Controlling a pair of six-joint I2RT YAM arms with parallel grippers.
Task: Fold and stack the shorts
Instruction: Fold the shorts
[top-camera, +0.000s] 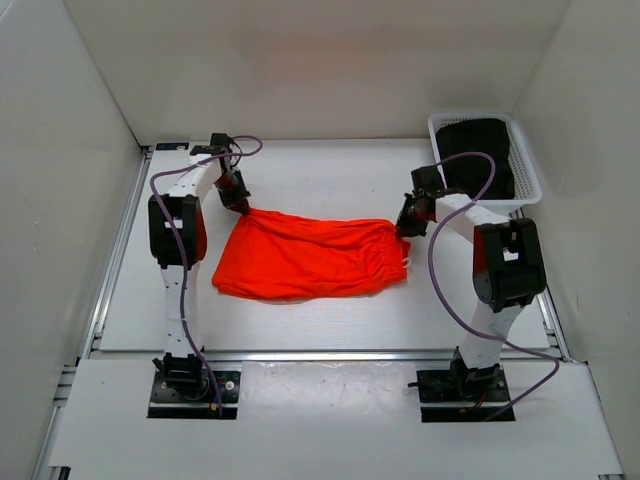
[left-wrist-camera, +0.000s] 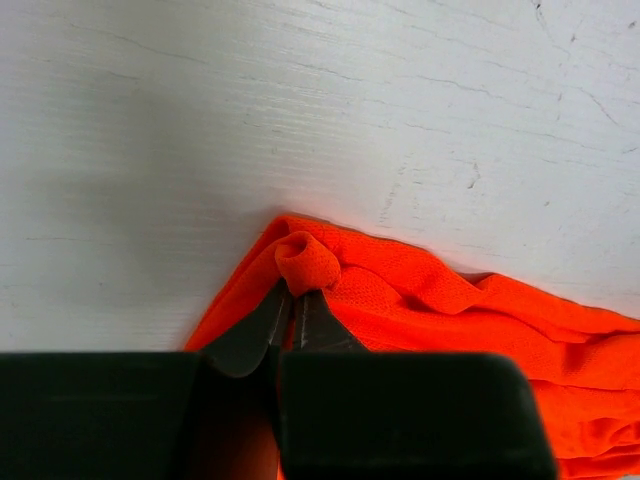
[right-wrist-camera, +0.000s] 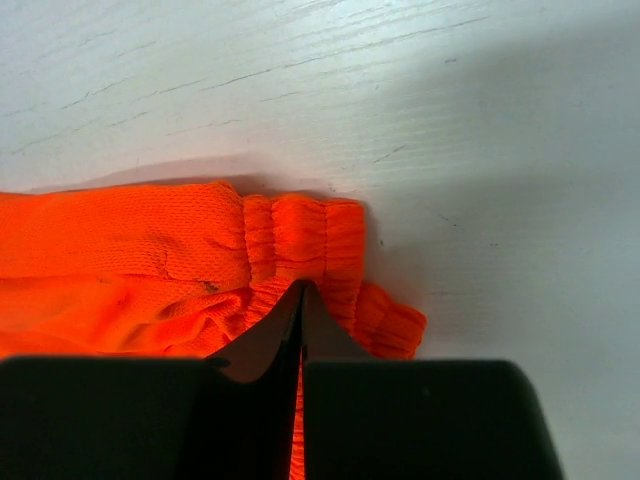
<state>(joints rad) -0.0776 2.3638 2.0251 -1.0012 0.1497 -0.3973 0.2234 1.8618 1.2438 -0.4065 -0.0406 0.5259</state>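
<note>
Two pinches at once: both arms have hold of the far edge of the shorts, one at each end.
Left gripper: clamped on the far left corner, the leg end. The wrist view shows a small rolled nub of orange mesh squeezed between the tips, with no gap to speak of.
Right gripper: clenched on the gathered waistband at the far right corner, with fabric bunching right at the tips.
Where the shorts are: lying mostly flat on the white table, roughly midway between the arms. The waistband is to the right, and the white drawstring peeks out at that end.
Basket: white, in the far right corner, with something dark inside. It's not touching the shorts, and I can't tell what the dark thing is.
Step in hand: my read is that the shorts are already folded in half lengthwise, and the far corners are being tugged to straighten them.
Next move calls for: both arms pulling the far corners a little to straighten the edge, then opening to let go. They also need enough tension between them that the middle doesn't stay slack.
Possible snag: the left pinch is only a tiny nub, so it could slip out mid-pull.
Progress: early days, I'd say. The shorts are folded in half, but there's no stack yet.
</note>
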